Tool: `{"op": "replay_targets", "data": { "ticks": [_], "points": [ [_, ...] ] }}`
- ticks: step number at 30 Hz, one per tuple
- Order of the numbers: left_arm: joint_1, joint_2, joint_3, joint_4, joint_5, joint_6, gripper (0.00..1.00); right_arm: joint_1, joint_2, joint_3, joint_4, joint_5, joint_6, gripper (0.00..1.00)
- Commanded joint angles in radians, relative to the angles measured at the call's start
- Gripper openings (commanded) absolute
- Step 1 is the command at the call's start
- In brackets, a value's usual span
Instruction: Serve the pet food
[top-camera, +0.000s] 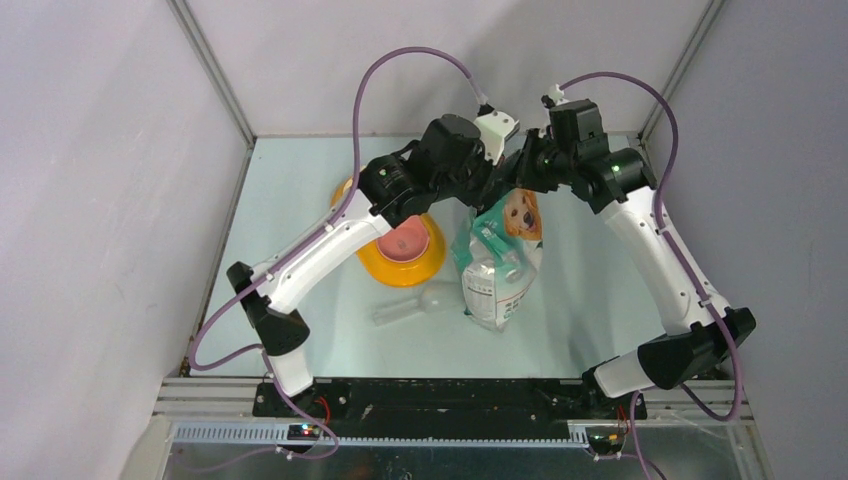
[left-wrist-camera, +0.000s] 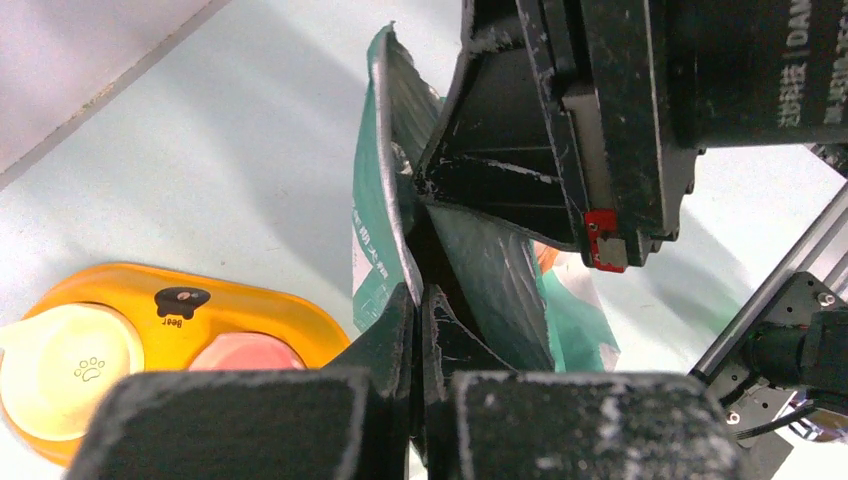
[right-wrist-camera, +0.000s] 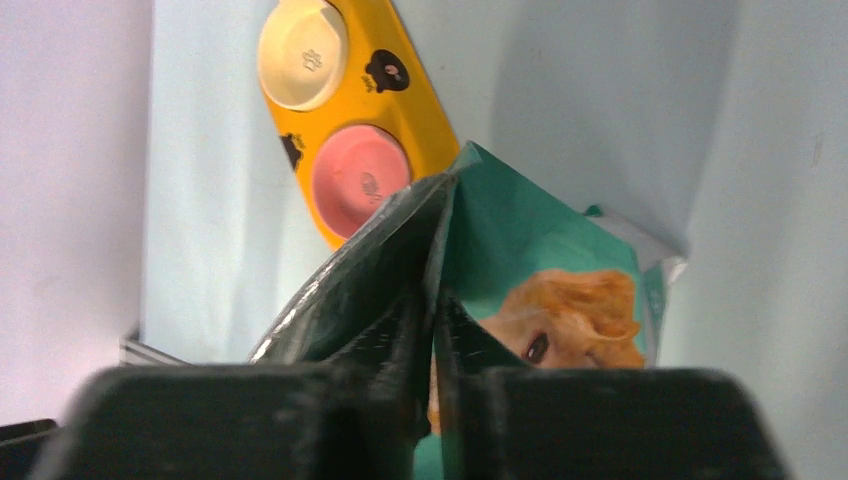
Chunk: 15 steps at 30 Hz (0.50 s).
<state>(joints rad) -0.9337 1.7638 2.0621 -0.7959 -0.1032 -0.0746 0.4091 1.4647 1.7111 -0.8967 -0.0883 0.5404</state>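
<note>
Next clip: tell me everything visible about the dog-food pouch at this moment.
The pouch is a soft plastic bag, green at the top with a golden dog printed on it, and white with print lower down. It is held up with its base on the pale table, right of the yellow feeder. The left gripper and right gripper pinch its top edge from opposite sides, fingers shut. Its contents do not show.
</note>
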Motion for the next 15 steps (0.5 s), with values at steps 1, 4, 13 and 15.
{"op": "replay_targets", "data": {
  "ticks": [1, 4, 13, 15],
  "points": [
    [-0.002, -0.026, 0.092, 0.052, -0.043, -0.017, 0.0, 0.011, 0.001, 0.019, 0.007, 0.077, -0.025, 0.0],
    [0.006, -0.001, 0.149, 0.063, -0.141, 0.035, 0.0, -0.064, 0.017, 0.126, -0.014, 0.114, -0.124, 0.0],
    [0.169, 0.092, 0.267, 0.079, -0.089, -0.028, 0.0, -0.188, 0.166, 0.533, -0.247, -0.047, -0.593, 0.0],
    [0.171, 0.102, 0.283, 0.08, -0.03, -0.095, 0.0, -0.192, 0.223, 0.604, -0.292, -0.035, -0.682, 0.0]
  ]
}}
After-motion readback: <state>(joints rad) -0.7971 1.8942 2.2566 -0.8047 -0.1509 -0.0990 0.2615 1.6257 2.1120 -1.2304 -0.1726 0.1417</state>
